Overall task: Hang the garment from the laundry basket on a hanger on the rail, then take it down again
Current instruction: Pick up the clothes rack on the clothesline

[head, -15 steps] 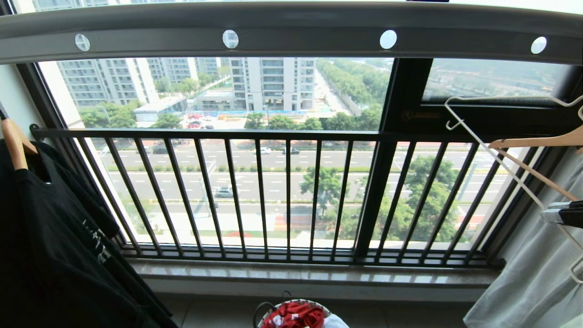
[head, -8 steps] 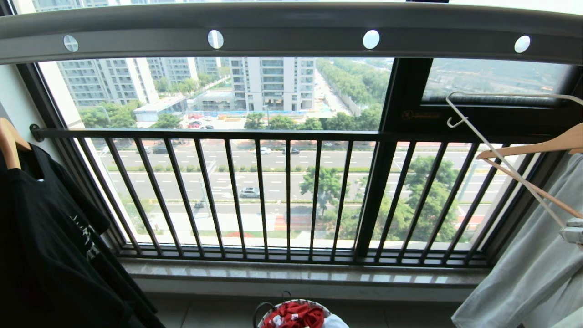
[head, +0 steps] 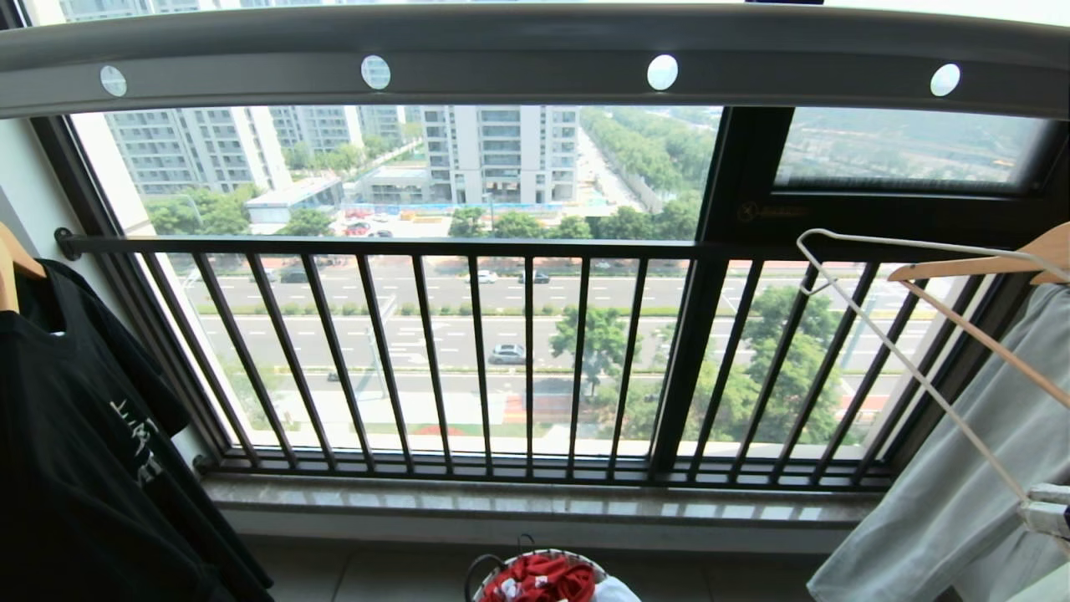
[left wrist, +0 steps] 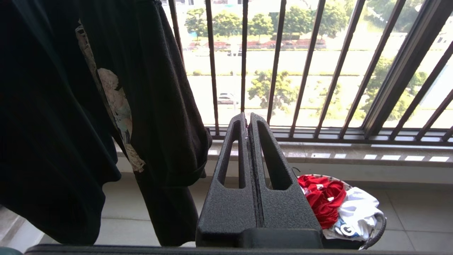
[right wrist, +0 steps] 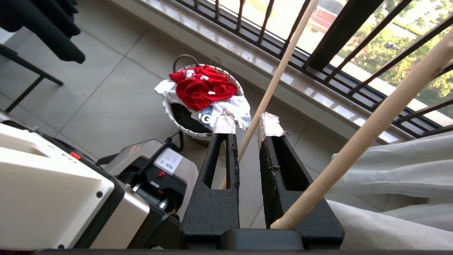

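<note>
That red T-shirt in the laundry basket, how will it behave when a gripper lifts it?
Probably floppy: the red T-shirt lies crumpled in folds, so it should drape and sag. Likely light, being thin cloth. It is heaped in the laundry basket with white fabric, which might drag along.

Laundry basket (head: 535, 558) cut by the head view's lower edge; hanger's (head: 907, 368) hook off-frame, perhaps unhooked.

Big window (head: 418, 276) with dark barred railing (head: 468, 351), bright daylight outside. Beyond: tall buildings (head: 501, 150), road, green trees. Below: pale stone sill (head: 535, 502), grey tiled floor (right wrist: 106, 102).
</note>
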Robot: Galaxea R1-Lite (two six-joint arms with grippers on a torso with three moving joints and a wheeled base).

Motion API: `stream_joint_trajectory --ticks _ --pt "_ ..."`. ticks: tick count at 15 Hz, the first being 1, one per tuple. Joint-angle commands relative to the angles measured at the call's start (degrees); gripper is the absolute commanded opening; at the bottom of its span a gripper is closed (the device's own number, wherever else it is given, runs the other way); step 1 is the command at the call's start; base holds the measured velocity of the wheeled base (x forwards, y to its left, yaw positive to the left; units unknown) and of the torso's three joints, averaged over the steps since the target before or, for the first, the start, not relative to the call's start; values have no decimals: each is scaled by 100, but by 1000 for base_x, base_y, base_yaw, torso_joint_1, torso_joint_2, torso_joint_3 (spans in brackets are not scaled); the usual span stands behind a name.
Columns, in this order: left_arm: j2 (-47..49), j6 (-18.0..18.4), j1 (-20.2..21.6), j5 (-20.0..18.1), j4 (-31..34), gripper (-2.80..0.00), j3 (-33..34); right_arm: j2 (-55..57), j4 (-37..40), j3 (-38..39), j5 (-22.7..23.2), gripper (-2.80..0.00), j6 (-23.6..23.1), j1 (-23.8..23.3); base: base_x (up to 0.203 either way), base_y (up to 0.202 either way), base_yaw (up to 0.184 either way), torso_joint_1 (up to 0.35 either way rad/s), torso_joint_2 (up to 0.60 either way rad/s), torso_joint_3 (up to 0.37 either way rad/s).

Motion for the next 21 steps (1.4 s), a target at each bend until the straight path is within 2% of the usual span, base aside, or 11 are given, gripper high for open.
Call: stream_joint_trajectory --ticks 1,4,14,21 --pt "0 -1 1 1 0 -280 0 -134 20 234 16 -280 -123 2 0 0 0 0 0 0" --pt "0 -1 1 1 0 -280 0 -153 11 423 22 -280 -348 2 0 0 0 0 0 0" --pt "0 -1 1 1 0 -280 0 -145 3 432 -19 -280 -340 -6 0 0 0 0 0 0" --pt "0 -1 1 1 0 -280 0 -145 -6 445 -19 -280 -348 -6 0 0 0 -72 162 82"
